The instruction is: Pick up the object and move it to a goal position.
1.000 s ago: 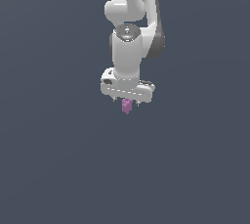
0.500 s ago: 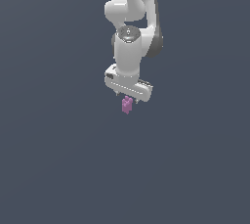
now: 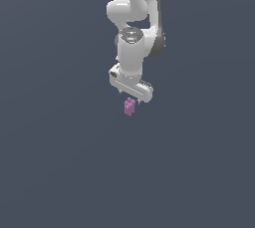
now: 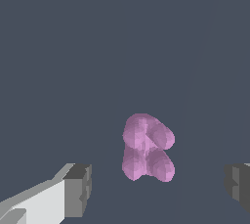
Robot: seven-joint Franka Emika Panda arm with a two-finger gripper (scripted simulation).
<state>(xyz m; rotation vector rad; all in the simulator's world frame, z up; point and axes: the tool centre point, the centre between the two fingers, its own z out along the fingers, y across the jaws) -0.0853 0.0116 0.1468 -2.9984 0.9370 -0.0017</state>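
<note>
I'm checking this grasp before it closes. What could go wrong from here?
1. The pink object is lumpy and far narrower than the open gripper, so the fingers may clamp on bumps and let it twist or slip.
2. It appears off-centre between the fingers; closing could nudge it aside.

object (image 3: 129,107): pink-purple | tool (image 3: 131,97): white, grey pads | ground: slate-grey

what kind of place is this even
Most likely a bare simulated test scene, not a real room: a flat, featureless dark grey ground, one white robot arm with its gripper open, and a single lumpy pink-purple object under it.
</note>
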